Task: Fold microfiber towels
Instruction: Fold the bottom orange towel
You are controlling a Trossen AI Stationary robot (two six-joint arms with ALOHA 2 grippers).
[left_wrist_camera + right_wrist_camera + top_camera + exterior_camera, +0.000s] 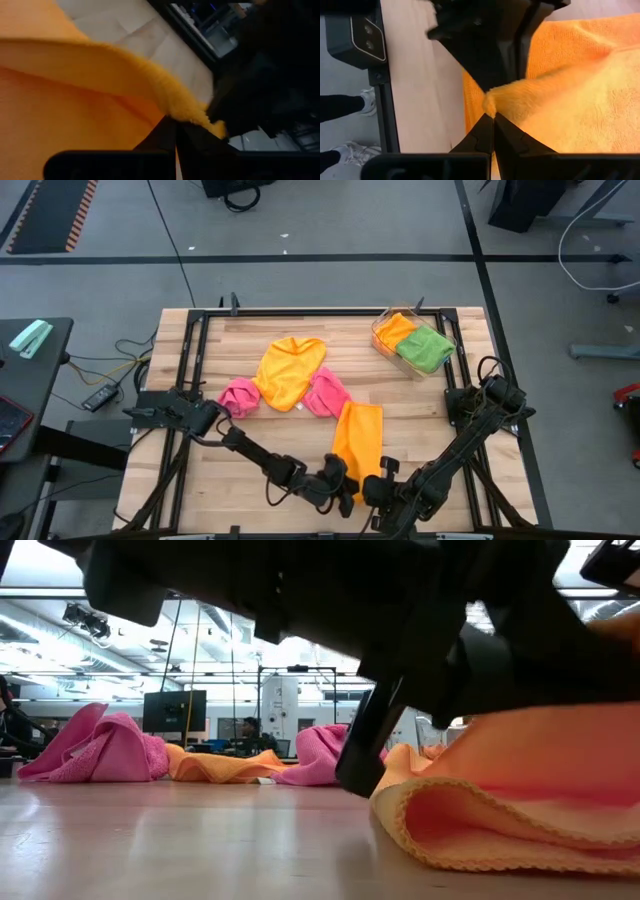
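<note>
Orange microfiber towel stretched lengthwise on the desk, long axis running away from the near edge toward the pink cloth. Near end bunched and lifted off the wood. Left hand clamped tight on that near hem, right hand pinched shut on the same edge just beside it. Both equally close; judging by this, fold to travel along the length, toward the far end.

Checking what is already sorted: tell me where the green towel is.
In the high view the green towel lies in the clear plastic tray at the table's far right corner, beside an orange towel.
</note>
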